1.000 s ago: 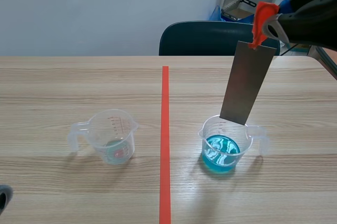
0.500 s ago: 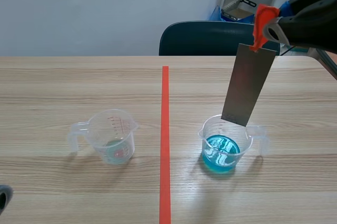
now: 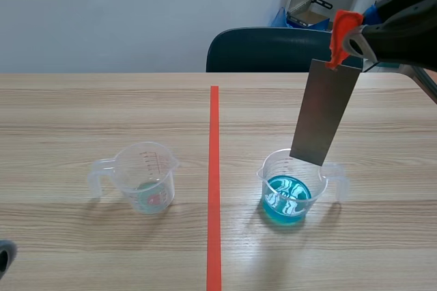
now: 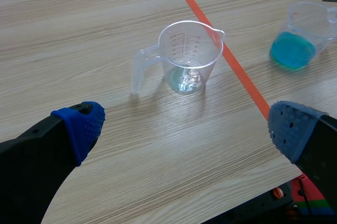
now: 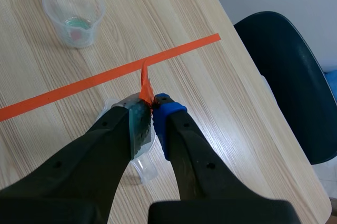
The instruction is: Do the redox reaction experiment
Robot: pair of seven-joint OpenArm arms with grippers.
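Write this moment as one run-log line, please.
right gripper: shut on plate | plate: hangs over blue cup, above liquid | left gripper: open, short of clear cup

Dark chair (image 3: 266, 52) (rounded back) behind the wooden table (image 3: 82, 113)

Red scale marks on clear measuring cup (image 4: 185, 58), too small to read

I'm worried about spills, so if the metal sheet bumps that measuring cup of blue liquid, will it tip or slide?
Probably slides rather than tips: the measuring cup is squat, with blue liquid only low in it. It looks like thin clear plastic, so likely light and easily shoved.
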